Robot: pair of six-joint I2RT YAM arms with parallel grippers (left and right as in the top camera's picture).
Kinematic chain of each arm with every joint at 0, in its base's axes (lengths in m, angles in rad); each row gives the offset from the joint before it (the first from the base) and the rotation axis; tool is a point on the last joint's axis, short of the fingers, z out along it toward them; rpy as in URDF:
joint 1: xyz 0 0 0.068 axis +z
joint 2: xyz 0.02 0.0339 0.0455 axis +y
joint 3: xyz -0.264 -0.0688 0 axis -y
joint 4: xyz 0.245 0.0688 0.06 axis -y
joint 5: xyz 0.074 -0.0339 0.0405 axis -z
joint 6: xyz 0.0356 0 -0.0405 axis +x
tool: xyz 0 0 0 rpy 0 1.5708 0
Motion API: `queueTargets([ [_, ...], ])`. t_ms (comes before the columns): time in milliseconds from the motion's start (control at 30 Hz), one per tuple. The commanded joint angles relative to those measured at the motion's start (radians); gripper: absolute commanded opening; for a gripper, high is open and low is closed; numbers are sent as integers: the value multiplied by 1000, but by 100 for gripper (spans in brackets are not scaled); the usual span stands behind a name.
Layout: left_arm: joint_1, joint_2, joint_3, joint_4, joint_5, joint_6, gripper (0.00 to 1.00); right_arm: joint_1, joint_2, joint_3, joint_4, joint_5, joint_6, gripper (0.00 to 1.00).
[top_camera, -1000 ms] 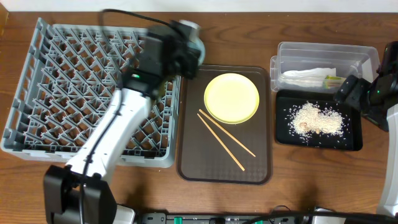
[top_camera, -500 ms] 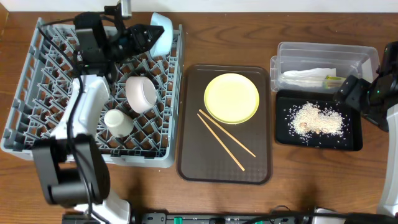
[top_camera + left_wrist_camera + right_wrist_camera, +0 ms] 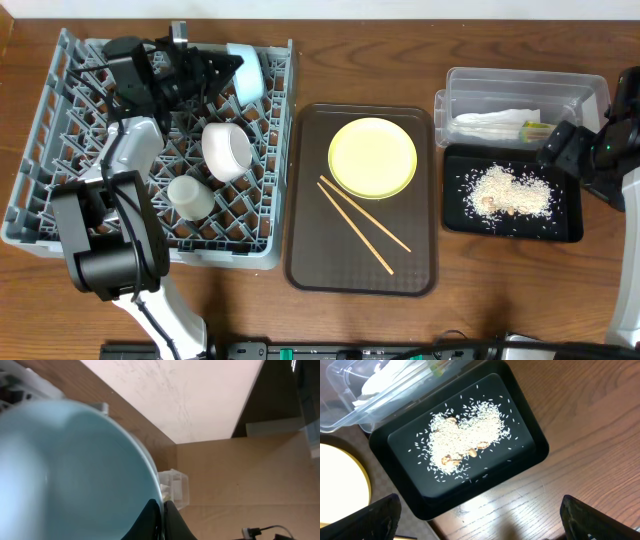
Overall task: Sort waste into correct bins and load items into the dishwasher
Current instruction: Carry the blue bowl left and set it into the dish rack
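My left gripper (image 3: 228, 66) is shut on the rim of the light-blue bowl (image 3: 247, 70), holding it on edge at the back of the grey dish rack (image 3: 40, 215); the bowl fills the lower left of the left wrist view (image 3: 65, 470). The pale-pink bowl (image 3: 226, 150) and the small white cup (image 3: 188, 196) sit in the rack. The yellow plate (image 3: 372, 157) and the chopsticks (image 3: 362, 223) lie on the dark-brown tray (image 3: 305, 262). My right gripper (image 3: 480, 520) is open and empty above the black tray (image 3: 530, 462), which holds rice crumbs (image 3: 465, 440). The clear tub (image 3: 500, 85) holds white napkin and wrapper.
The brown serving tray lies between the rack and the two bins. The bins stand at the right, the clear tub behind the black tray (image 3: 570, 230). The right arm (image 3: 610, 150) hangs at the table's right edge.
My left arm swung from the tray side over to the rack's back with the light-blue bowl; the pink bowl and cup came into view. The right arm has not moved.
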Motion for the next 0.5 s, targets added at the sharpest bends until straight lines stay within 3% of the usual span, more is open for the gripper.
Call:
queueTargets([
  [0, 33, 36, 9, -6, 16, -19, 7, -4, -5, 8, -3, -4, -13, 99],
  [267, 146, 36, 7, -21, 9, -10, 10, -4, -5, 8, -6, -4, -13, 99],
  [367, 192, 36, 7, -57, 10, -7, 38, -4, -5, 8, -12, -4, -13, 99],
  [467, 217, 36, 7, -86, 11, -7, 51, -4, -5, 8, -12, -4, -13, 99],
])
